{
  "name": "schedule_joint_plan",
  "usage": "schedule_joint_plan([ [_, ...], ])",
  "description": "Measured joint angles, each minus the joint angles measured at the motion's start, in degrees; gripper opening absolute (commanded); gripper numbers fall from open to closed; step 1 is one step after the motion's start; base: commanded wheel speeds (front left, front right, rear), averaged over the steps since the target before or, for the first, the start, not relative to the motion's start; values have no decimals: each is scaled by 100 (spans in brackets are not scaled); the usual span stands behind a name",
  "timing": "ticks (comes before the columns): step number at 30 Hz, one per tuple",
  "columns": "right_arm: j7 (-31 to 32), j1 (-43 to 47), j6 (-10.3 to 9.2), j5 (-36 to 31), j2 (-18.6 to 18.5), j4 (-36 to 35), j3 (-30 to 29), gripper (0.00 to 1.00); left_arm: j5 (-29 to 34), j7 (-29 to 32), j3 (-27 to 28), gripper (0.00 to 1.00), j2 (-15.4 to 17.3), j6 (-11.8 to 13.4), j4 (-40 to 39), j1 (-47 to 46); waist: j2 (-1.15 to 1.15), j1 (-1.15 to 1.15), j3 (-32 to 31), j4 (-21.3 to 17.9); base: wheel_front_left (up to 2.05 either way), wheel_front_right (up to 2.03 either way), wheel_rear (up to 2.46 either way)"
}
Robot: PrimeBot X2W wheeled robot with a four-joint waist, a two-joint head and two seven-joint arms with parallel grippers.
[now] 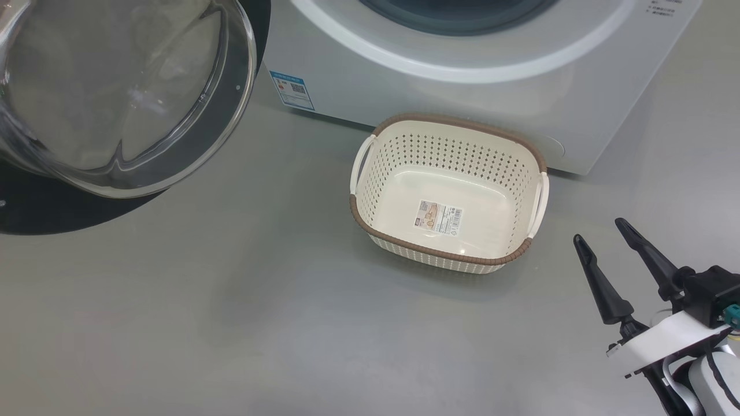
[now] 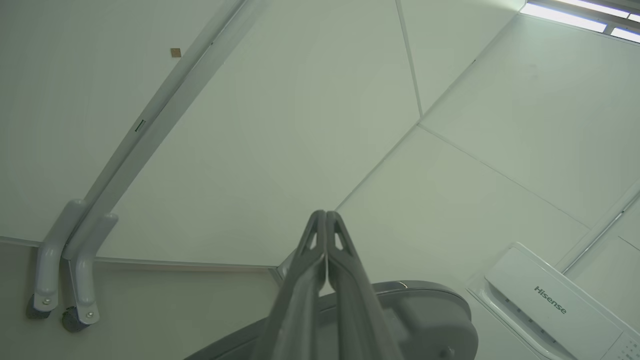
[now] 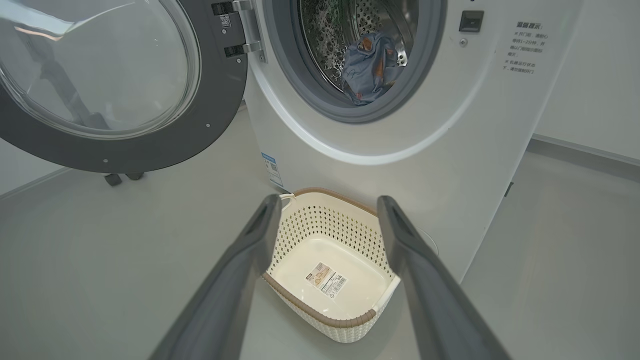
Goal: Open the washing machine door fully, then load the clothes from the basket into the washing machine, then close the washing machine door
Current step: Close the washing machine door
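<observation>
My right pincer [image 1: 599, 230] hangs released, fingers spread wide and grasping nothing, to the right of the basket [image 1: 393, 164] and nearer me. My left pincer [image 2: 325, 216] is clenched, fingers pressed together on nothing. The basket sits on the floor [image 1: 231, 300], its stickered bottom showing, just before the washing machine [image 1: 462, 98]. The clothes [image 3: 370, 67] lie in the drum [image 3: 330, 35], above and behind the basket. The washing machine door [image 1: 58, 211] stands swung open, left of the basket.

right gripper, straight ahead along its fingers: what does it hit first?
Likely the basket, around its far rim, or the washing machine front panel right behind it; depth is too unclear to pick. The right gripper is open and nothing lies in between.
</observation>
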Motion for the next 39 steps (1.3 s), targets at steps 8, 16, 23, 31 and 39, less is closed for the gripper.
schedule_joint_plan([
  [8, 0, -120, -1, -7, -107, -58, 1, 100, -730, 1340, -16, 0, 501, 220, 849, -570, 0, 0, 250, -57, 0, 0, 0],
  [16, 0, -168, -1, -10, -204, -104, 18, 100, -917, 2290, -66, 0, 916, 539, 1294, -911, 0, 0, 462, -108, 0, 0, 0],
  [23, 0, -262, -1, -12, -298, -194, 15, 100, -1198, 2844, -34, 0, 1079, 766, 1497, -1143, 0, 0, 681, -118, 0, 0, 0],
  [31, 0, -380, -1, -19, -420, -231, -2, 100, -1265, 3244, -121, 0, 1192, 901, 1670, -1369, 0, 0, 943, -101, 0, 0, 0],
  [39, 0, -484, -1, -20, -463, -257, 0, 100, -1266, 3397, -174, 0, 1298, 942, 1860, -1527, 0, 0, 1104, -82, 0, 0, 0],
])
